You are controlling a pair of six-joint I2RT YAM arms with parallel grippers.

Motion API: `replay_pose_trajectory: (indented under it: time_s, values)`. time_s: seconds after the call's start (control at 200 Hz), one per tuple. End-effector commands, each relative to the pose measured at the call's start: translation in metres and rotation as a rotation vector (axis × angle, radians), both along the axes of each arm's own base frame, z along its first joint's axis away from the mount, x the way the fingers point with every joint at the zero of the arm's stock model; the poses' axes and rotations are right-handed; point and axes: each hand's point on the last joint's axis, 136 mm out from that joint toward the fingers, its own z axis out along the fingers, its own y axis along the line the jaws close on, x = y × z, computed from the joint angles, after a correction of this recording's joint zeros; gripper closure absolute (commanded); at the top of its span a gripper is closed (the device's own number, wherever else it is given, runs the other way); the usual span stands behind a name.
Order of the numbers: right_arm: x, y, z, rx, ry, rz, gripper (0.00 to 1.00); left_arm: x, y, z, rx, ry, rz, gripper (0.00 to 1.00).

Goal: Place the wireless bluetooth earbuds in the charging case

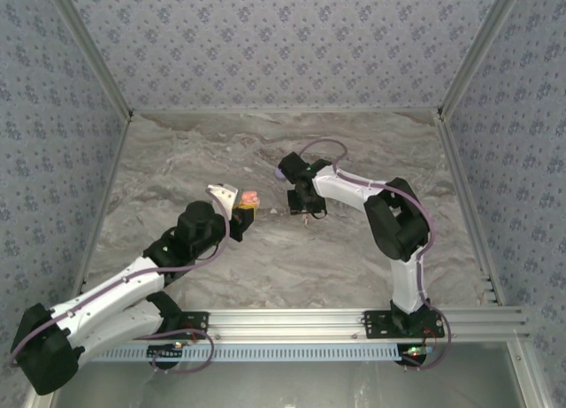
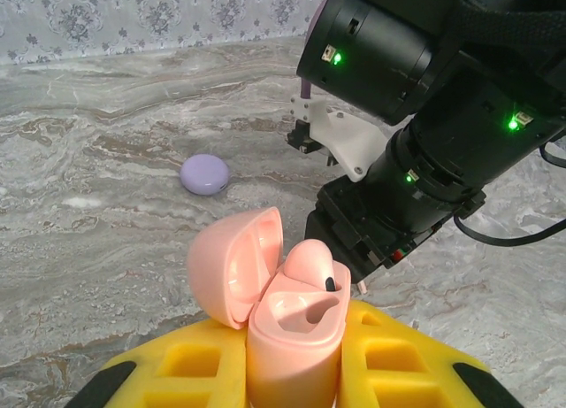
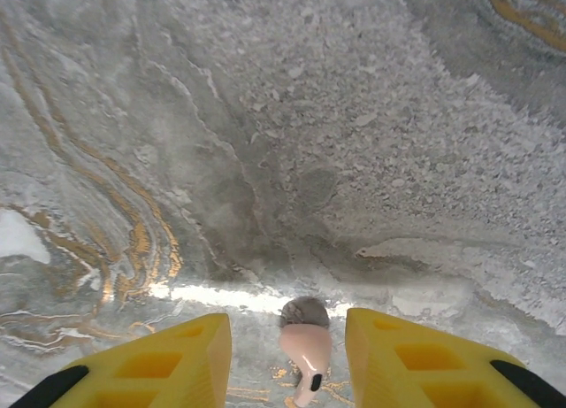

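Currently: left gripper (image 2: 293,365) clamped on open pink charging case (image 2: 287,324), seated bud (image 2: 309,262) inside; right gripper (image 3: 285,339) fingers apart, straddling loose earbud (image 3: 306,348) on table (image 3: 354,116), right of case — an off-centre squeeze could flick it away.

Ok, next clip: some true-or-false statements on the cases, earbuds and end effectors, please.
1. The pink plastic clamshell charging case has its lid open. True.
2. The left end effector grips that case. True.
3. A loose pink grey-tipped earbud lies between the right end effector's open fingers. True.
4. The right end effector holds the lilac round plastic case. False: it lies on the marble-patterned table.
5. Both sockets of the pink case are filled. False: one seated pink earbud, one empty socket.
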Motion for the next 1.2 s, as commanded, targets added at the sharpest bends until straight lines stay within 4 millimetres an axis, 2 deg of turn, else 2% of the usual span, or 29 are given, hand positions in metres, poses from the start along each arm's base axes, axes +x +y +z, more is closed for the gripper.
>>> replay_pose_trajectory:
  time_s: [0.0, 0.605, 1.194]
  values:
    - [-0.001, -0.004, -0.003, -0.043, 0.011, -0.022, 0.59, 0.003, -0.005, 0.025, -0.051, -0.045, -0.009, 0.79]
    - [-0.005, 0.001, -0.015, -0.053, 0.039, -0.017, 0.64, 0.003, -0.005, 0.023, -0.047, -0.039, -0.011, 0.78]
    - [-0.008, -0.004, -0.015, -0.086, 0.038, -0.017, 0.67, 0.003, -0.006, 0.024, -0.055, -0.04, -0.013, 0.78]
